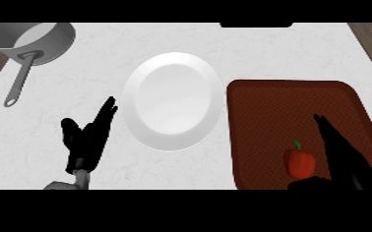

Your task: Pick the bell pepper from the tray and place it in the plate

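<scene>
A red bell pepper with a green stem lies near the front of the brown tray, at the right of the counter. My right hand is over the tray just right of the pepper, fingers straight and open, thumb below the pepper. A white plate sits in the middle of the counter, left of the tray. Left of the plate, my left hand stays open with fingers pointing up, holding nothing.
A grey saucepan with a long handle stands at the back left corner. A dark object lies at the counter's far edge. White marbled counter shows around the plate.
</scene>
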### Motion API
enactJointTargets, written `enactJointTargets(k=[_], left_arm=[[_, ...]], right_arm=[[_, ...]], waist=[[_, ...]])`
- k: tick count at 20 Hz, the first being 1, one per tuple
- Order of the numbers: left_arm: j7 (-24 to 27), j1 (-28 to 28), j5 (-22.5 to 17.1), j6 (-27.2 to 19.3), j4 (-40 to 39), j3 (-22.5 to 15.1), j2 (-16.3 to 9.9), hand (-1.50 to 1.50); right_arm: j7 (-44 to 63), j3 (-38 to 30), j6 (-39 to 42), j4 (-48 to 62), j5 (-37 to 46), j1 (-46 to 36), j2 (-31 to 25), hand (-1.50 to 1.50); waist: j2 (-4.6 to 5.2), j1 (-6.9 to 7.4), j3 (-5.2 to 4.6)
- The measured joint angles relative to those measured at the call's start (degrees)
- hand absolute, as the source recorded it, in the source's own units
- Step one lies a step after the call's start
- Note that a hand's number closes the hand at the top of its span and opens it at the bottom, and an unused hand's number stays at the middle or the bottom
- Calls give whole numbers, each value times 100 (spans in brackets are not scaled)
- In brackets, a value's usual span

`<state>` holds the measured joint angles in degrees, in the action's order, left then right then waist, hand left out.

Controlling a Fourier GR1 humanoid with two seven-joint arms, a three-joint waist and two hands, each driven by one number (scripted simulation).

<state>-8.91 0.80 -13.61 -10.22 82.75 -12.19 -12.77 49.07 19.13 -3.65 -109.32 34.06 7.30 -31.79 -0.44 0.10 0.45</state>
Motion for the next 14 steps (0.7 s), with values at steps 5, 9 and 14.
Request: enactJointTargets(k=[5, 9, 14], left_arm=[[-199, -147, 67, 57, 236, 79, -9, 0], [-226, -72, 50, 197, 156, 168, 35, 0], [-105, -57, 119, 273, 58, 239, 95, 0]], right_arm=[[-122, -84, 213, 87, 85, 55, 197, -150], [-431, -165, 376, 549, 103, -44, 288, 150], [-759, 13, 534, 842, 399, -160, 348, 150]], waist=[[4, -3, -7], [7, -2, -8], [-22, -3, -30]])
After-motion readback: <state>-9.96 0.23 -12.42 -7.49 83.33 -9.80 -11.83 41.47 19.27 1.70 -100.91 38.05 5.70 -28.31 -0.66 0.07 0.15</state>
